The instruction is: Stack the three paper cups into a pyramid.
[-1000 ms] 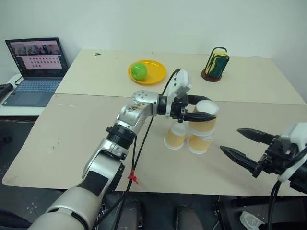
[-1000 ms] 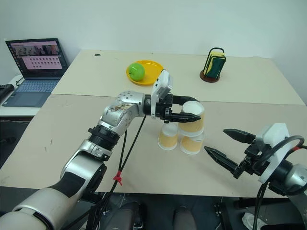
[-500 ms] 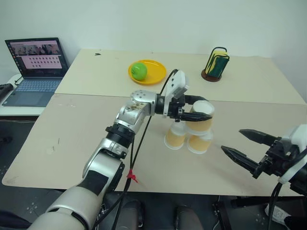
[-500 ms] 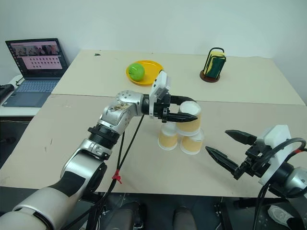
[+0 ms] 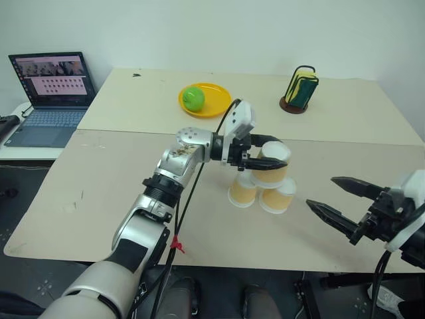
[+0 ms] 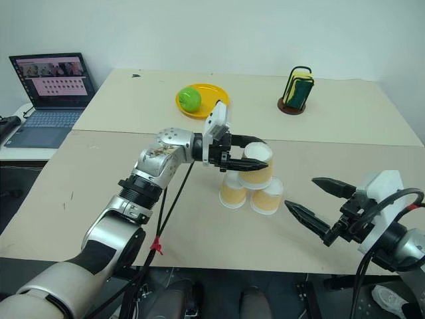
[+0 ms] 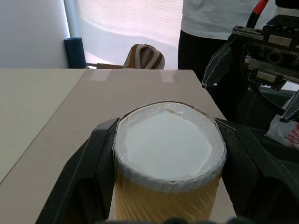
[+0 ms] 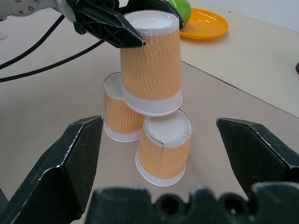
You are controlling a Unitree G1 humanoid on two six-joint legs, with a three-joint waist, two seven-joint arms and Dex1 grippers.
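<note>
Third cup [image 8: 150,65] atop two cups [image 8: 142,133]

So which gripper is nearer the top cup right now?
Left. The left gripper is clamped on the top cup, holding it over the two base cups. The right gripper hangs open, apart, to the stack's right.

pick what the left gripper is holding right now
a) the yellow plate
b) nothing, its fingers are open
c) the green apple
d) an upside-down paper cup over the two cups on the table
d: the left gripper is shut on the top cup, which is upside down with its white base up and sits above the two bottom cups; the green apple lies on the yellow plate farther back.
</note>
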